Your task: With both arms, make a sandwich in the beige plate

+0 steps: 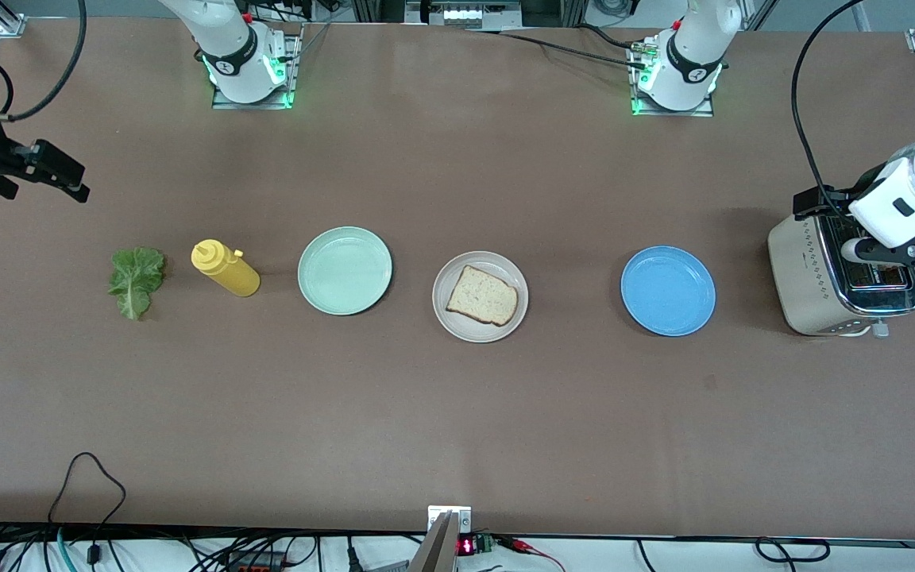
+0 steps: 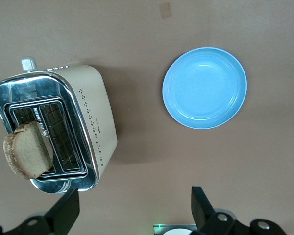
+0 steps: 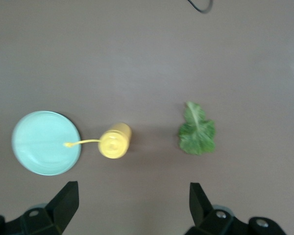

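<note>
Toward the right arm's end of the brown table (image 1: 457, 429), the right gripper (image 1: 52, 176) hangs in the air over bare tabletop, its two black fingers (image 3: 63, 200) spread wide and holding nothing. A crinkled green lettuce leaf (image 1: 137, 281) lies flat on the table, and just beside it, toward the middle, stands a yellow plastic squeeze bottle (image 1: 225, 268) with a thin nozzle. The right wrist view looks down on both, the leaf (image 3: 197, 134) well apart from the bottle (image 3: 115, 141), with the round mint-green plate (image 3: 46, 142) next along. That mint-green plate (image 1: 345, 270) carries nothing.

At the middle of the row sits the round cream-beige plate (image 1: 449, 314) with a raised rim, and on it rests one pale, brown-crusted bread slice (image 1: 482, 296), lying flat with no leaf or second slice on top. Next, toward the left arm's end, a round blue plate (image 1: 668, 290) holds nothing.

Last in the row stands a beige and chrome two-slot toaster (image 1: 811, 278). The left gripper (image 1: 914, 253) hovers over it, fingers (image 2: 200, 200) parted wide and clear of everything. The left wrist view shows a second round-topped bread slice (image 2: 28, 155) sticking up out of one slot of the toaster (image 2: 95, 122), tilted outward, with the blue plate (image 2: 205, 87) near it.
</note>
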Controlling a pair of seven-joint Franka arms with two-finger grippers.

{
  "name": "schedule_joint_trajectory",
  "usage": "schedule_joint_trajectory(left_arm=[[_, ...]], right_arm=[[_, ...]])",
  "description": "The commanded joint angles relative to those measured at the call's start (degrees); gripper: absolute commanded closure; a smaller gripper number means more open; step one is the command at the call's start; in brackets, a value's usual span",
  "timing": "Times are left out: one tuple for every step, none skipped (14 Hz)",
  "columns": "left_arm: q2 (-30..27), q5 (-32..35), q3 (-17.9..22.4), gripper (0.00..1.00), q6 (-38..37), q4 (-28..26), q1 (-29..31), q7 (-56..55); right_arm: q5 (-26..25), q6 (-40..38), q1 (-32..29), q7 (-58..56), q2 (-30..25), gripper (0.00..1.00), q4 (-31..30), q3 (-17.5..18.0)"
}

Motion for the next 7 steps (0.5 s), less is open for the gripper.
schedule_joint_trajectory(left_arm=[[0.31,-0.57,-0.26,0.00,-0.56,1.14,0.32,0.86],[0.31,-0.57,-0.26,0.00,-0.56,1.14,0.24,0.77],[0.31,-0.57,-0.26,0.00,-0.56,1.14,0.24,0.77],[0.22,-0.57,-0.26,0.00,-0.74,1.14,0.24,0.86],[0.22,-0.57,-0.26,0.00,-0.65,1.14,0.24,0.86],[0.31,-0.57,-0.26,0.00,-0.65,1.14,0.24,0.86],[0.31,-0.57,-0.26,0.00,-0.65,1.14,0.24,0.86]], right_arm=[[-1.66,-0.10,-3.23,-1.58,4.23,0.00,-0.74,0.20],[-1.66,-0.19,-4.02,-2.20,5.56,0.00,-0.83,0.20],[-1.66,-0.10,-4.73,-4.20,7.40,0.00,-1.09,0.20],[-1.75,0.33,-6.21,-6.92,9.85,0.00,-1.09,0.20],[-1.92,1.56,-7.80,-10.95,12.75,0.00,-0.92,0.20],[-2.01,4.44,-8.77,-14.73,15.21,0.00,-1.09,0.20],[-2.01,6.91,-9.91,-17.38,17.15,0.00,-1.09,0.20]])
